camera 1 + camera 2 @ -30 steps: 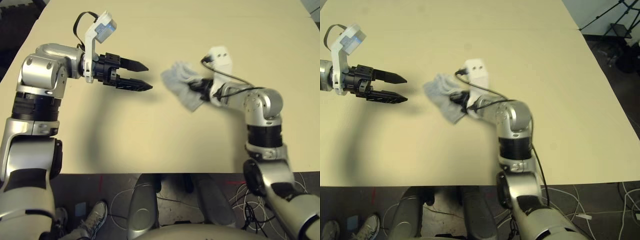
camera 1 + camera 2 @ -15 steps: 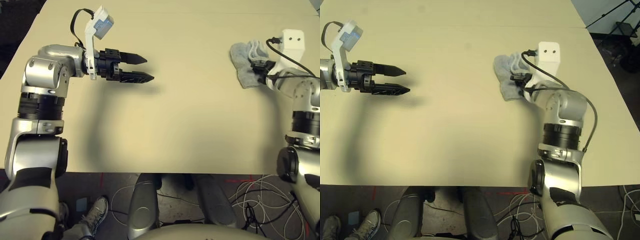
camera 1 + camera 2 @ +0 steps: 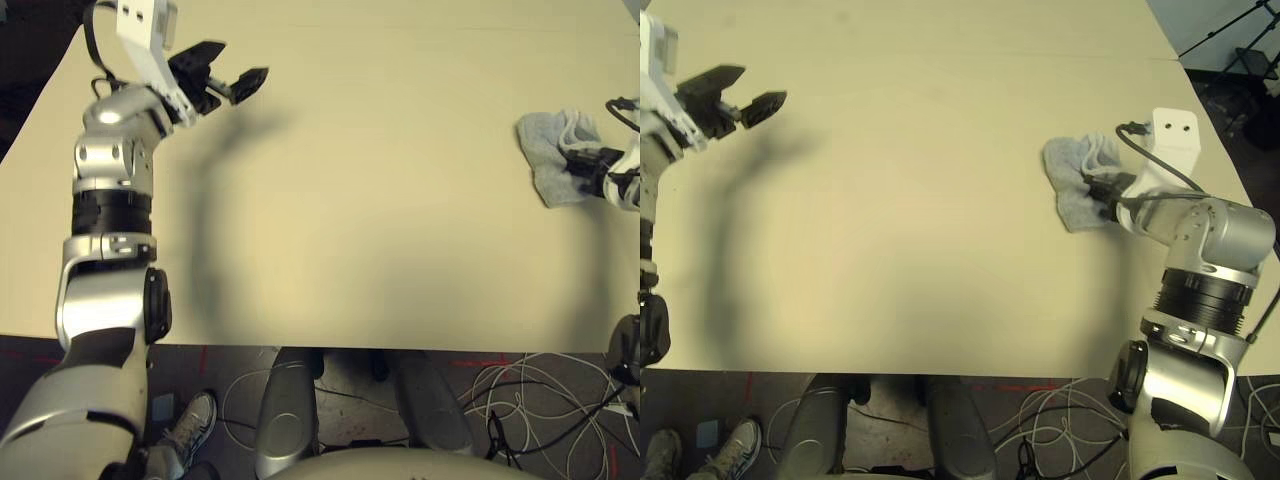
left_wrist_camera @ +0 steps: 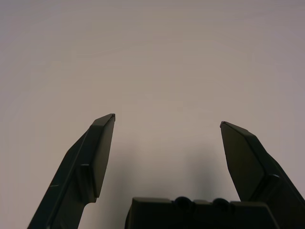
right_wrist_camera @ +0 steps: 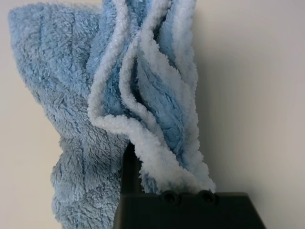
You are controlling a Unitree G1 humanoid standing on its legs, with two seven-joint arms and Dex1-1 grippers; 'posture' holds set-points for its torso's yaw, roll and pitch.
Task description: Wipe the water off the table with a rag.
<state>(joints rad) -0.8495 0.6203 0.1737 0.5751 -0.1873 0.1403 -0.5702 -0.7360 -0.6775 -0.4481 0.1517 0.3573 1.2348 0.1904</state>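
Observation:
The light blue rag lies bunched on the right side of the pale beige table. My right gripper is shut on the rag's near edge, and the rag's folds hide most of its fingers in the right wrist view. My left gripper is raised over the table's far left corner. It is open, with nothing but bare tabletop between its fingers. No yellow-orange water spots can be made out on the tabletop.
The table's front edge runs across the lower part of the picture. Cables and a person's shoe lie on the floor beyond it. A tripod stands past the far right corner.
My right gripper has dragged the rag from the table's middle to its right side. My left arm has swung from the left middle up to the far left corner, still open.

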